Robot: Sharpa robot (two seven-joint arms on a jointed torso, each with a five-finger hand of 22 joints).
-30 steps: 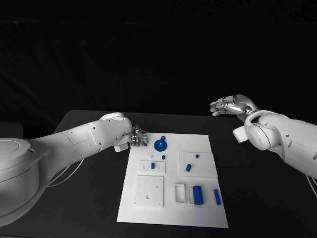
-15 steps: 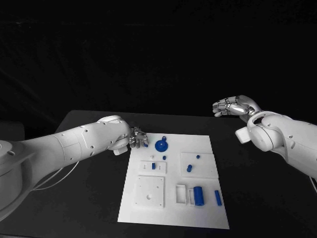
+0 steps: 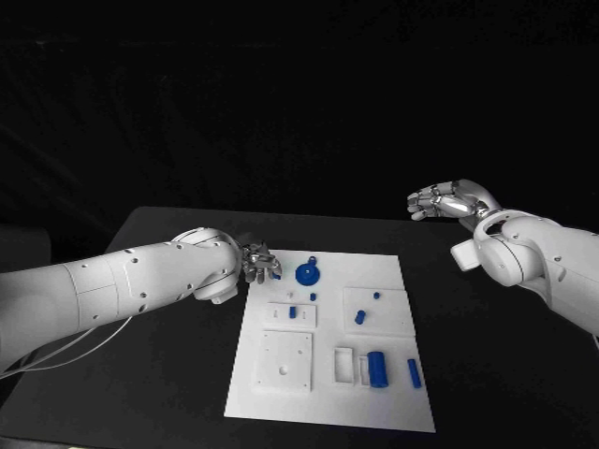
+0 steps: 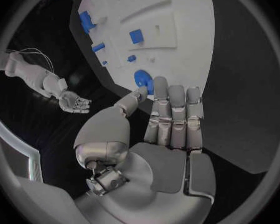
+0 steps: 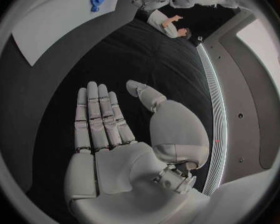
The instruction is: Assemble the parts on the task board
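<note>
The white task board (image 3: 329,398) lies in the middle of the black table. A round blue part (image 3: 306,274) sits at its far end, with small blue pieces (image 3: 359,317) mid-board. A blue block (image 3: 376,367) and a blue bar (image 3: 413,371) lie nearer me. My left hand (image 3: 256,262) hovers by the board's far left corner, just left of the round part (image 4: 142,78). Its fingers (image 4: 176,115) are curled and seem to grip a small blue piece. My right hand (image 3: 448,200) is raised beyond the table's far right, away from the board (image 5: 47,20), palm (image 5: 109,134) flat and empty.
Bare black table (image 3: 516,374) surrounds the board on the left, right and near sides. White raised blocks (image 3: 284,360) and a white frame (image 3: 342,365) stand on the board. The background is dark.
My left hand has risen slightly beside the board's corner. My right hand has drifted a little to the right. The parts have not moved.
</note>
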